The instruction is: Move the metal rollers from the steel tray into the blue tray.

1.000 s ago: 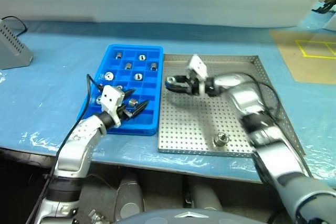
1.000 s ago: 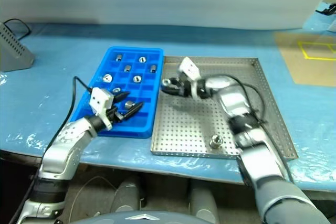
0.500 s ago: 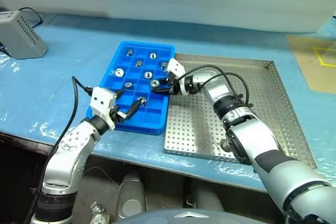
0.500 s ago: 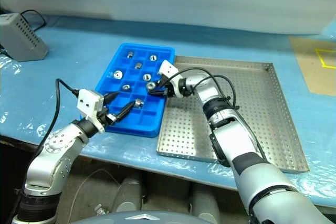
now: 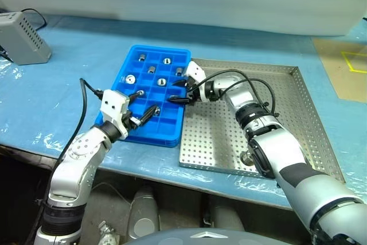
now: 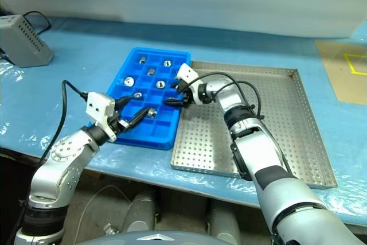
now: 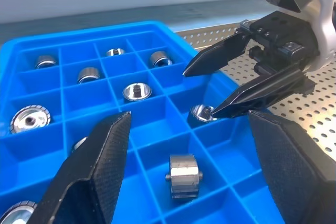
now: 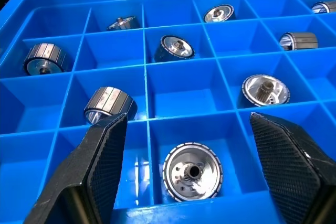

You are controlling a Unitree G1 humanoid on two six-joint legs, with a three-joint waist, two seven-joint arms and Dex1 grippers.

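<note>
The blue tray (image 5: 162,139) lies left of the steel tray (image 5: 275,93) and holds several metal rollers (image 8: 264,88) in its compartments. My right gripper (image 5: 175,92) hovers open over the blue tray's right side. A roller (image 8: 192,171) lies in the compartment just below its fingers, apart from both. My left gripper (image 5: 143,102) hangs open over the tray's near left part, above another roller (image 7: 184,174), gripping nothing. One roller (image 5: 248,157) rests near the steel tray's front edge, partly hidden by my right forearm.
A grey box (image 5: 20,35) with a cable sits at the far left of the blue-covered table. A tan mat with yellow tape (image 5: 344,67) lies at the far right. Most of the steel tray's perforated floor is bare.
The camera shifted. My right gripper carried a roller from over the steel tray to the blue tray, then opened, leaving it in a compartment. The left gripper stayed open and hardly moved.
</note>
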